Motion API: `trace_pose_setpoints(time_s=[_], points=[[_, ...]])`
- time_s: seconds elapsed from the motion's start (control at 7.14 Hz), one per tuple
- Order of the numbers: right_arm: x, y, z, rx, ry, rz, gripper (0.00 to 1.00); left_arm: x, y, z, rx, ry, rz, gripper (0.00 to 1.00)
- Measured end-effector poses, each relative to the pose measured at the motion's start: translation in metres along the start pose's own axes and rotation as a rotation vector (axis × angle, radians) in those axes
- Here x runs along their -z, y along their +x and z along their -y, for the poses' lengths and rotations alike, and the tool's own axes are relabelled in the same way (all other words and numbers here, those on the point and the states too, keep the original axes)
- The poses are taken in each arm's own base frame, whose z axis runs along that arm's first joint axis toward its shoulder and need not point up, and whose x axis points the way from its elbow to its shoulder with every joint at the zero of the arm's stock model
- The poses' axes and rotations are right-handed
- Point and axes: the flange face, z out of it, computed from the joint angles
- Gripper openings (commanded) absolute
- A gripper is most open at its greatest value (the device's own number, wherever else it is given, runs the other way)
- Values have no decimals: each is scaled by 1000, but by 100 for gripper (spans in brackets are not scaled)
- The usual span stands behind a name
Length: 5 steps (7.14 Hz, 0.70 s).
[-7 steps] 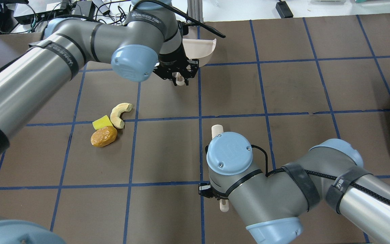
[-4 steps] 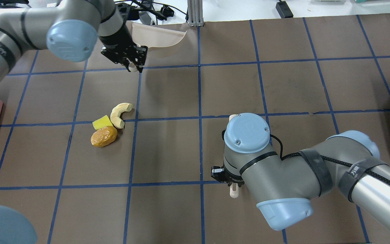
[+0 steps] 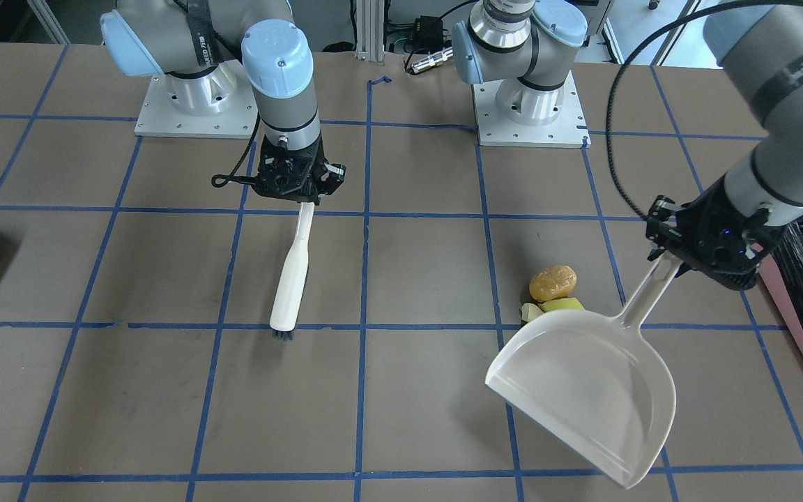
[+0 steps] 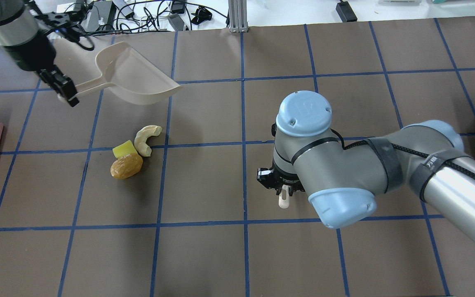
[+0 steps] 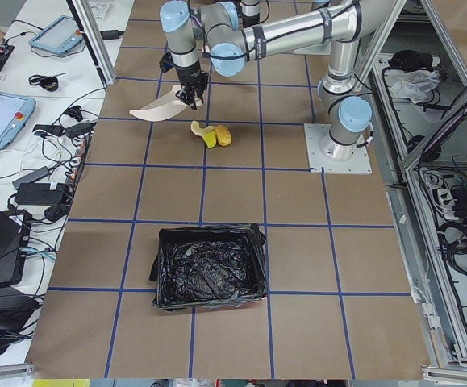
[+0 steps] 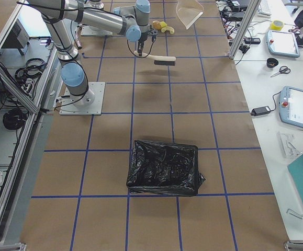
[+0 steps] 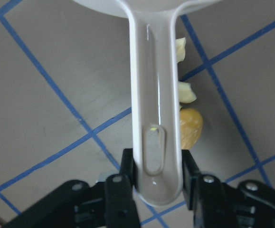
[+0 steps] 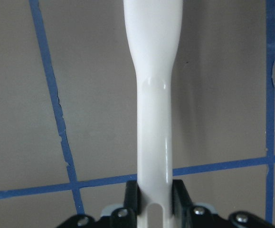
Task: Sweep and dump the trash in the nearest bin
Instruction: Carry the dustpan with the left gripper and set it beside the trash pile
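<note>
The left arm has swung out toward the robot's left over the past second, carrying the pale cream plastic dustpan (image 4: 138,76) with it, while the right arm has edged forward over the brown tabletop (image 4: 344,62). The left gripper (image 4: 67,93) has its jaws clamped on the end of the dustpan's handle. The right gripper (image 4: 283,193) has its jaws closed on the white-handled, dark-bristled brush (image 3: 291,279).

Three pieces of trash lie touching in one cluster: an orange-brown potato-shaped lump (image 4: 126,166), a yellow wedge (image 4: 123,149) and a pale cream crescent slice (image 4: 146,138). The cluster sits on the robot's side of the raised dustpan, whose long axis runs left to right with its mouth turned away from the pile. The left arm is nearer; the brush is well apart to the right.

One dustpan, one brush, two bins — the pink-sided bin (image 3: 795,328) with its black liner, at the left end, looks nearer than the second black-lined bin (image 6: 164,167).
</note>
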Motion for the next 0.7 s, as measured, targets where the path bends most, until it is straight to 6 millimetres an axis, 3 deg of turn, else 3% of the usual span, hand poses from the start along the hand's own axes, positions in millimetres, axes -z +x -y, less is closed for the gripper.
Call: trace_pose_setpoints(time_s=[0.42,0.7], points=[[12,-22,21,23,-29,27,0,-32,-77,-121,-288,1,-41,0],[11,-50,16,58,-41,46,0,-50,-109,-173,-431,25,-65,0]])
